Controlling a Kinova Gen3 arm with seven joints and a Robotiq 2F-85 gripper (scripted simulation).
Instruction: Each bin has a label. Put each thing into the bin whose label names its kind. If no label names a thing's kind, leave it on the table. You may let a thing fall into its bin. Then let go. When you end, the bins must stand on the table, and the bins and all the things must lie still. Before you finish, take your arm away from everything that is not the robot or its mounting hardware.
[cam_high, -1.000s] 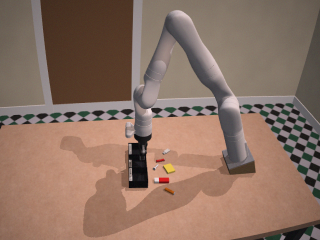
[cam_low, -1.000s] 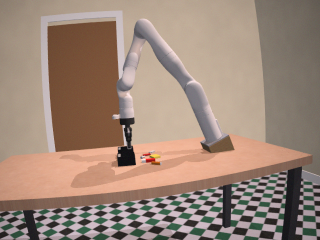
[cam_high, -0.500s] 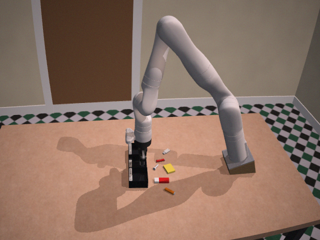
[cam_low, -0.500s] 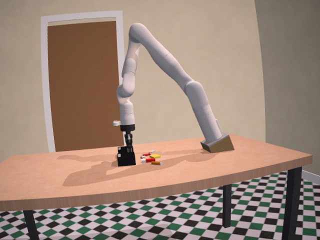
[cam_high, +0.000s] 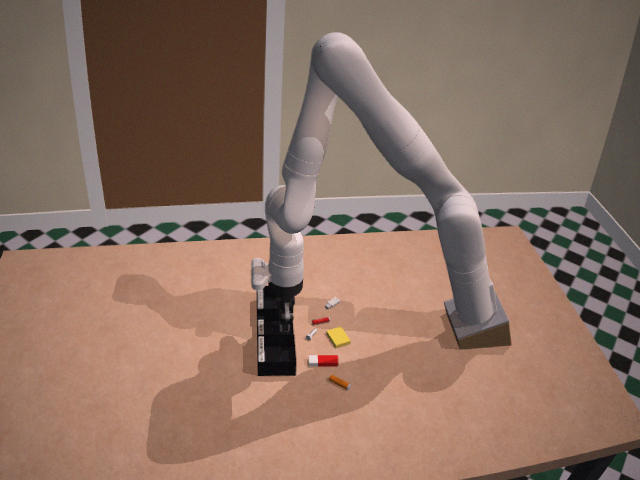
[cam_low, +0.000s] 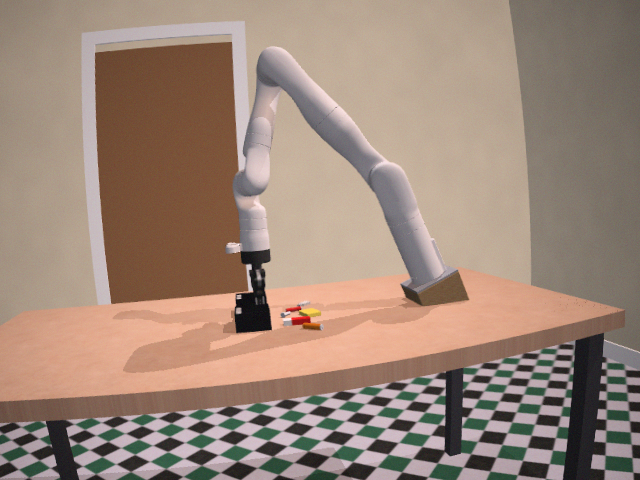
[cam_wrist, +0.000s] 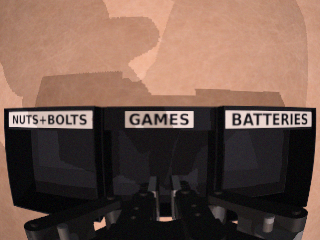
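With sorting still to do, my narrow, seemingly empty gripper (cam_high: 284, 327) (cam_low: 259, 301) (cam_wrist: 164, 187) is at the games bin (cam_high: 261, 327) (cam_wrist: 116, 119); I should lift clear, open, and fetch the bolt (cam_high: 311, 333) (cam_low: 285, 314) lying beside the bins.

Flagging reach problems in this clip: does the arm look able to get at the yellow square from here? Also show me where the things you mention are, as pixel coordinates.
Probably yes: the yellow square (cam_high: 338, 336) (cam_low: 310, 312) lies in the open beside the bins (cam_high: 277, 367) (cam_low: 253, 317) (cam_wrist: 160, 111), nothing on top, though the fingers must open.
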